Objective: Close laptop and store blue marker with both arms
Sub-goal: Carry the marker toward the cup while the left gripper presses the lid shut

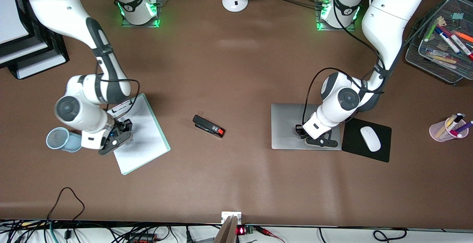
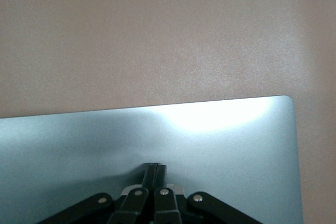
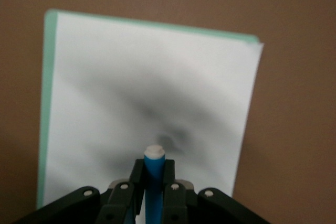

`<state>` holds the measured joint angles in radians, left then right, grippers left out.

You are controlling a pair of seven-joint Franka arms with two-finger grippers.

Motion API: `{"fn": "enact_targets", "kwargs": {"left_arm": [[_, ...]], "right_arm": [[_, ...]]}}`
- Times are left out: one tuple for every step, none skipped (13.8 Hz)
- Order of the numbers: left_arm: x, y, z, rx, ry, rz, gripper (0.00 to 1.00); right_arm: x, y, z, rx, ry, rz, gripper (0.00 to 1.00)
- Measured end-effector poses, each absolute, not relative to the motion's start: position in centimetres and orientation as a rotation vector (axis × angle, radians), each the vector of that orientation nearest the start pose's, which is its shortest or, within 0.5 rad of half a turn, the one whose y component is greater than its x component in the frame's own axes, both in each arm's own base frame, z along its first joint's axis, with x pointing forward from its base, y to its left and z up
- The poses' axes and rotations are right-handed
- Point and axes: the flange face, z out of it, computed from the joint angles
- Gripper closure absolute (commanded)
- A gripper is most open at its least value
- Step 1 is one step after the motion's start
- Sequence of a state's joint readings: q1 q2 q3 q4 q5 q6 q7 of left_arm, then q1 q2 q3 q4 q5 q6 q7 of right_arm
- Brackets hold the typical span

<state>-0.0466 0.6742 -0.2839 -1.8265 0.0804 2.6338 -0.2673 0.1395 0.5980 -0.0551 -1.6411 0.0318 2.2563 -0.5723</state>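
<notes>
- Silver-grey laptop [image 1: 292,124] lies closed, flat on the tabletop [image 1: 236,69] beside a black mouse pad [image 1: 369,150].
- Left claw [image 2: 156,170], fingers pressed together, sits over the lid.
- Right claw [image 3: 153,174] is clamped on the blue marker [image 3: 154,182], over a clipboard [image 1: 144,139] beside a mesh cup [image 1: 59,139].

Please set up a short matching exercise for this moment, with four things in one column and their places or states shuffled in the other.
Things
1. laptop
2. blue marker
3. white mouse
4. left gripper

Places or states
A. on the black mouse pad
B. lid down, flat on the table
C. shut, resting on the laptop lid
D. held in the right gripper over the clipboard

Pairs: 1-B, 2-D, 3-A, 4-C
</notes>
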Motion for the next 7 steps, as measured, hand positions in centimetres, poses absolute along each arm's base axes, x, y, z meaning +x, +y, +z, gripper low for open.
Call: {"fn": "enact_targets", "kwargs": {"left_arm": [[63.0,-20.3,18.8,-3.303,0.094,-0.190,1.00],[63.0,-20.3,18.5,-3.306,0.092,-0.198,1.00],[63.1,-20.3,18.5,-3.309,0.090,-0.214,1.00],[63.1,-20.3,18.4,-3.310,0.088,-0.224,1.00],[63.2,-20.3,18.4,-3.311,0.087,-0.230,1.00],[63.2,-20.3,18.4,-3.311,0.086,-0.235,1.00],[63.3,-20.2,18.5,-3.311,0.083,-0.240,1.00]], "right_arm": [[69.5,6.3,29.4,-2.988,-0.990,-0.050,1.00],[70.2,6.0,31.3,-2.992,-0.981,-0.075,1.00],[70.6,5.5,32.5,-2.998,-0.970,-0.097,1.00],[70.9,4.9,33.4,-3.003,-0.965,-0.116,1.00],[71.0,4.5,34.2,-3.003,-0.973,-0.131,1.00],[71.0,4.3,34.9,-2.999,-0.987,-0.143,1.00],[71.0,4.0,35.6,-2.994,-1.002,-0.154,1.00]]}}
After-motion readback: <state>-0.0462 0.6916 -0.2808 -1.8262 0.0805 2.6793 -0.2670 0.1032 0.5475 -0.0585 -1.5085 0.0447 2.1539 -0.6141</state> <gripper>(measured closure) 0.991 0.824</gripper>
